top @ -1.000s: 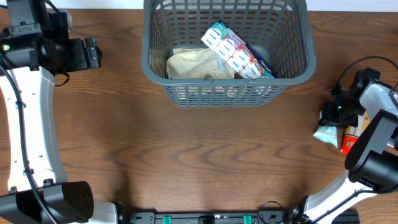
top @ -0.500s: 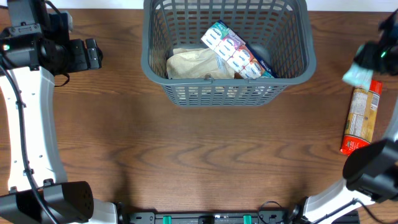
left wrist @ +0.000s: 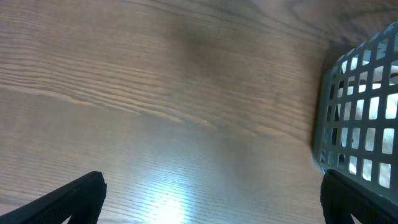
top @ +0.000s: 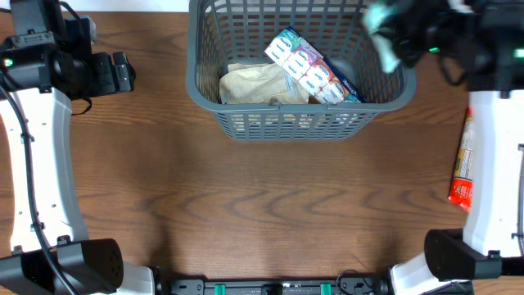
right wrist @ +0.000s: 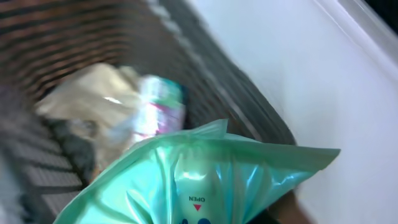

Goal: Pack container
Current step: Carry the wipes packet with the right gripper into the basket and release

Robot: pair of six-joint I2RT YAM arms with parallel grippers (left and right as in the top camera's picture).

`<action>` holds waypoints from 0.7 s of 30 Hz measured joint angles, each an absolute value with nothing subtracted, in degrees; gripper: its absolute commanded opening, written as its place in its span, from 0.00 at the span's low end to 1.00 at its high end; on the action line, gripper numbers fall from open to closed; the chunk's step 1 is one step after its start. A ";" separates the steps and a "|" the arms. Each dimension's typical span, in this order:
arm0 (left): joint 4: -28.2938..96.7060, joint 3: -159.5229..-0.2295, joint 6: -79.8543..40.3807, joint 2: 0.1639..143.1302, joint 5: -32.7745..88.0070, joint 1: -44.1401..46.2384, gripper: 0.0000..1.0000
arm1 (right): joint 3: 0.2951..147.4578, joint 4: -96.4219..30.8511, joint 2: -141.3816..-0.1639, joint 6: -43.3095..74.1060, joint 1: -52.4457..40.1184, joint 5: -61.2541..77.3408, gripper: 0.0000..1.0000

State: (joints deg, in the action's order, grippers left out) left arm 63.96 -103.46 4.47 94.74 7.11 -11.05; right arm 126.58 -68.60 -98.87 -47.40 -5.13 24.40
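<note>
- Firstly, container: dark grey lattice basket at far middle of table; judged stiff and light, best taken by thick rim; tan bag and colourful multipack already inside.
- Mint-green packet: soft, probably slippery film; pinched by right gripper above basket's right rim.
- Left gripper: spread wide, empty, left of basket.
- Against one second earlier: right gripper and packet swung from right table edge, beside orange packet, to basket.
</note>
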 measured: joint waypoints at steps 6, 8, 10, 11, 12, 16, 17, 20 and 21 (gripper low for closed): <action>64.12 -103.46 4.49 94.74 7.11 -11.05 0.99 | 126.63 -72.82 -103.59 -60.05 -10.17 26.06 0.01; 64.12 -103.46 4.51 94.74 7.11 -11.05 0.99 | 126.65 -74.50 -106.80 -61.98 -10.52 26.15 0.01; 64.10 -103.46 4.49 94.74 7.11 -11.05 0.98 | 126.63 -75.79 -110.52 -63.13 -10.57 26.13 0.01; 64.07 -103.46 4.51 94.74 7.11 -11.05 0.99 | 126.63 -75.99 -112.60 -63.53 -10.57 26.04 0.00; 64.05 -103.46 4.51 94.74 7.11 -11.05 0.99 | 126.63 -76.01 -114.63 -63.81 -10.57 25.80 0.01; 64.01 -103.46 4.51 94.74 7.11 -11.05 0.99 | 126.58 -74.81 -121.47 -64.62 -10.57 23.40 0.01; 64.01 -103.46 4.51 94.74 7.11 -11.05 0.99 | 126.58 -73.84 -122.93 -64.62 -10.57 22.33 0.01; 64.01 -103.46 4.51 94.74 7.11 -11.05 0.99 | 126.58 -71.55 -125.43 -64.60 -10.57 19.75 0.01; 64.01 -103.46 4.49 94.74 7.11 -11.05 0.99 | 126.58 -70.61 -126.17 -64.42 -10.50 18.83 0.01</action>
